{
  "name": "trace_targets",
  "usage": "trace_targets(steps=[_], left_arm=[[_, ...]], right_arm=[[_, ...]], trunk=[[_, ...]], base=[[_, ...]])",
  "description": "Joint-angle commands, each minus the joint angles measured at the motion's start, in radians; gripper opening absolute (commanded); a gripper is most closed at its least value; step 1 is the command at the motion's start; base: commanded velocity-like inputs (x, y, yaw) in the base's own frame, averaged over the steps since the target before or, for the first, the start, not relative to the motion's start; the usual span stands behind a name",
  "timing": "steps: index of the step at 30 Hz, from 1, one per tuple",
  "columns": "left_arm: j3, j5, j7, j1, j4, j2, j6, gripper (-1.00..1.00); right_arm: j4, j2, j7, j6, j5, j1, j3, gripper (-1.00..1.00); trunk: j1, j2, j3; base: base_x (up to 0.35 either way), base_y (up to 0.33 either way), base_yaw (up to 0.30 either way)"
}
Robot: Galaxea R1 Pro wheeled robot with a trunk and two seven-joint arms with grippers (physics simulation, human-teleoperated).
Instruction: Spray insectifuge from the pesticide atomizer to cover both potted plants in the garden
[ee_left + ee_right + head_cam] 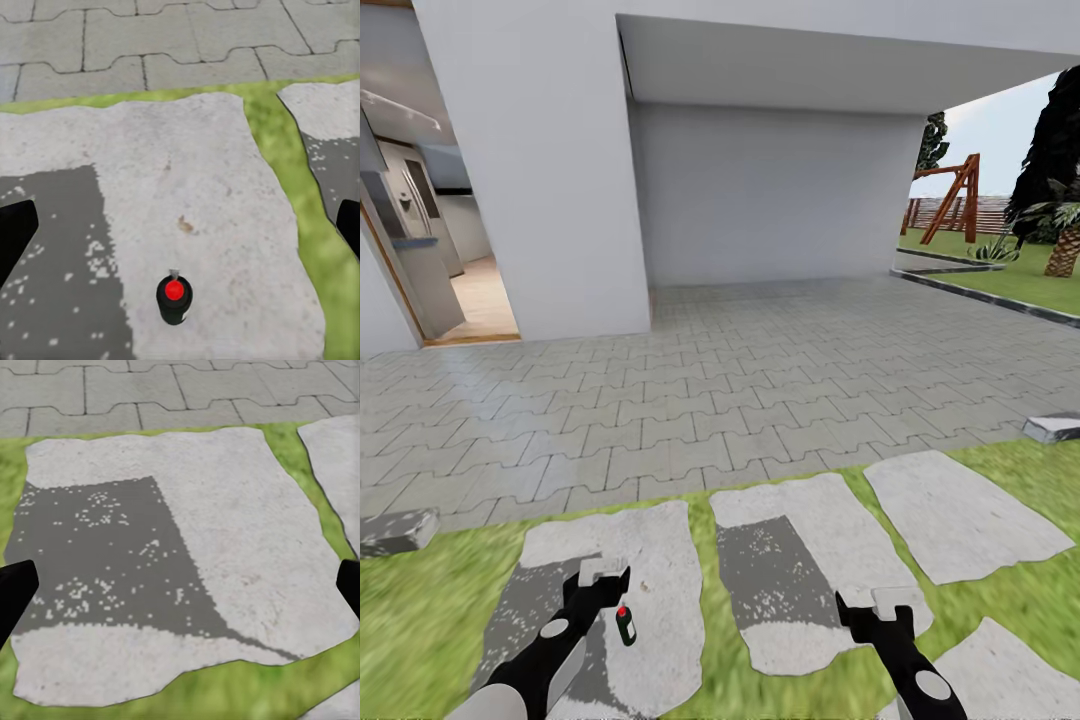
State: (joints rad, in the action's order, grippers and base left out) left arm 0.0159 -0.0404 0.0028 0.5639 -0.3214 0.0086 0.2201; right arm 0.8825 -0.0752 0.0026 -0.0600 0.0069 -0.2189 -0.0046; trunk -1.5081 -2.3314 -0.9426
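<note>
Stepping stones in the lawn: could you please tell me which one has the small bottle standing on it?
The leftmost stone, under the left pincer. The dark bottle with its red top stands upright there; the stones to its right carry nothing.

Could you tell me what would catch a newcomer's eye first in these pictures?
A small dark bottle with a red cap stands on a grey stepping stone in the grass, just beside the left claw. Beyond lies broad grey paving under a white carport, with a wooden swing frame far right.

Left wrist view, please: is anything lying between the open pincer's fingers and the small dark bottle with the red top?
No, just bare pale stepping stone before the small dark bottle.
</note>
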Motion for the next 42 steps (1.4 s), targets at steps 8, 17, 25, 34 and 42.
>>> trace_targets(steps=[8,17,25,34,42], left_arm=[[0.001,-0.004,0.000,0.001,0.002,-0.001,0.002,1.00],[0.002,-0.004,0.002,0.004,0.002,0.000,-0.001,1.00],[0.002,-0.004,0.005,0.004,0.002,-0.001,-0.001,1.00],[0.002,-0.004,0.005,0.004,0.002,-0.002,-0.001,1.00],[0.002,-0.004,0.005,0.002,0.002,-0.002,0.001,1.00]], right_arm=[[0.000,0.000,0.000,-0.004,0.001,0.000,-0.005,1.00],[0.000,0.000,-0.001,-0.004,0.001,0.000,-0.006,1.00],[0.000,0.000,-0.001,-0.004,0.001,0.000,-0.006,1.00],[0.002,0.000,-0.001,-0.004,-0.001,0.000,-0.008,1.00],[0.001,0.000,-0.001,-0.004,-0.001,0.000,-0.006,1.00]], trunk=[[-0.031,-0.057,-0.026],[-0.065,-0.120,-0.054],[-0.092,-0.169,-0.080],[-0.096,-0.171,-0.117],[-0.100,-0.173,-0.160]], base=[[0.000,0.000,0.000],[0.000,0.000,0.000],[0.000,0.000,0.000],[0.000,0.000,0.000],[0.000,0.000,0.000]])
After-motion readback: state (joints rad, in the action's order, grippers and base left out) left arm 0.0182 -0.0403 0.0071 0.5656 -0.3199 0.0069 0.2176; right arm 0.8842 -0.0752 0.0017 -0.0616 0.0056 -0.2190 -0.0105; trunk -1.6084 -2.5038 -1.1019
